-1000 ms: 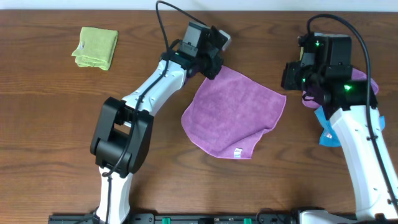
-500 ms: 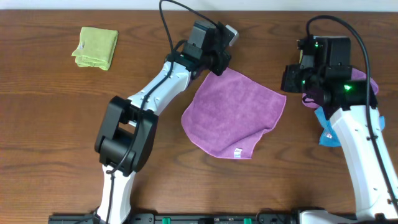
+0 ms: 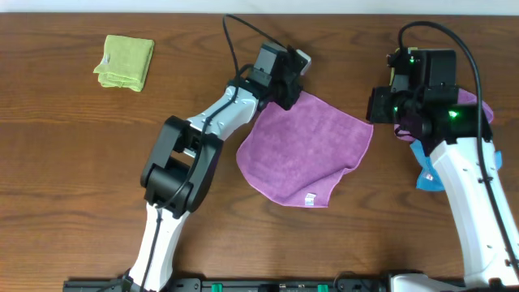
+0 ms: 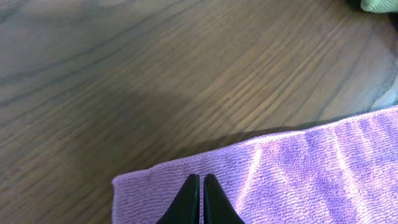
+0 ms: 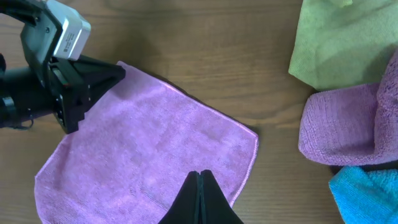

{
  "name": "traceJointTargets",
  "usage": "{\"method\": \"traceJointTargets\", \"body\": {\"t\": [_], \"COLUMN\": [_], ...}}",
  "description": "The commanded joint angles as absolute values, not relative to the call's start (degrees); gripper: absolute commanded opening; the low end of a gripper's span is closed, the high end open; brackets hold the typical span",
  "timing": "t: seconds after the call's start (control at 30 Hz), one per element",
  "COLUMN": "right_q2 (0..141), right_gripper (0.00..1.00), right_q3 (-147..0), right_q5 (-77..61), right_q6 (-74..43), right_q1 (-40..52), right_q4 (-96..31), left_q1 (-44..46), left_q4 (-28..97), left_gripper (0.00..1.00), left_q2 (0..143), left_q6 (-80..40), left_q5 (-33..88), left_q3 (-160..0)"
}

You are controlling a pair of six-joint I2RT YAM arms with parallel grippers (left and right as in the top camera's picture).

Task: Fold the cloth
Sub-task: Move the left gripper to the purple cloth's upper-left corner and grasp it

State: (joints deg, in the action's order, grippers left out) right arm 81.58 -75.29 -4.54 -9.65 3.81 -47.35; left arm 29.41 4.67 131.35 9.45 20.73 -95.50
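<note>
Pinkish-purple square microfibre cloth (image 3: 308,150) lies flat on the brown wooden table (image 3: 65,162), frame centre. Left gripper (image 4: 201,180): fingers together at the cloth's upper-left corner; pinch unclear. Right gripper (image 5: 200,177): fingers together near the cloth's right corner, holding nothing.

The square microfibre cloth (image 3: 308,146) is pinkish-purple, its small tag (image 3: 309,198) white; the folded cloth (image 3: 124,62) lime-green; the wooden table (image 3: 65,162) dark brown, grained.
</note>
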Motion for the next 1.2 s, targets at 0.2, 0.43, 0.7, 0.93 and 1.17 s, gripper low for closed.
{"method": "traceJointTargets", "body": {"t": [0.2, 0.43, 0.7, 0.93, 1.17], "right_q2": [80.9, 80.9, 80.9, 80.9, 80.9], "right_gripper": [0.01, 0.01, 0.02, 0.02, 0.02], "right_q3": [-76.4, -76.4, -76.4, -76.4, -76.4], "right_q5": [-4.8, -4.7, -4.8, -4.7, -4.7], "right_q6": [-10.2, -10.2, -10.2, -10.2, -10.2], "right_q1": [3.4, 3.4, 3.4, 3.4, 3.4], "right_q4": [-48.2, -48.3, -48.3, -48.5, -48.9], "left_q1": [29.8, 29.8, 29.8, 29.6, 29.4], "left_q4": [4.8, 6.0, 7.1, 7.3, 8.5], "left_gripper": [0.06, 0.05, 0.06, 0.06, 0.05], "left_q2": [133.6, 133.7, 133.8, 133.8, 135.0], "left_q6": [14.6, 15.5, 16.0, 16.3, 16.3], "left_q5": [13.2, 12.9, 12.9, 12.9, 11.8], "left_q3": [-96.6, -96.6, -95.7, -95.0, -95.0]}}
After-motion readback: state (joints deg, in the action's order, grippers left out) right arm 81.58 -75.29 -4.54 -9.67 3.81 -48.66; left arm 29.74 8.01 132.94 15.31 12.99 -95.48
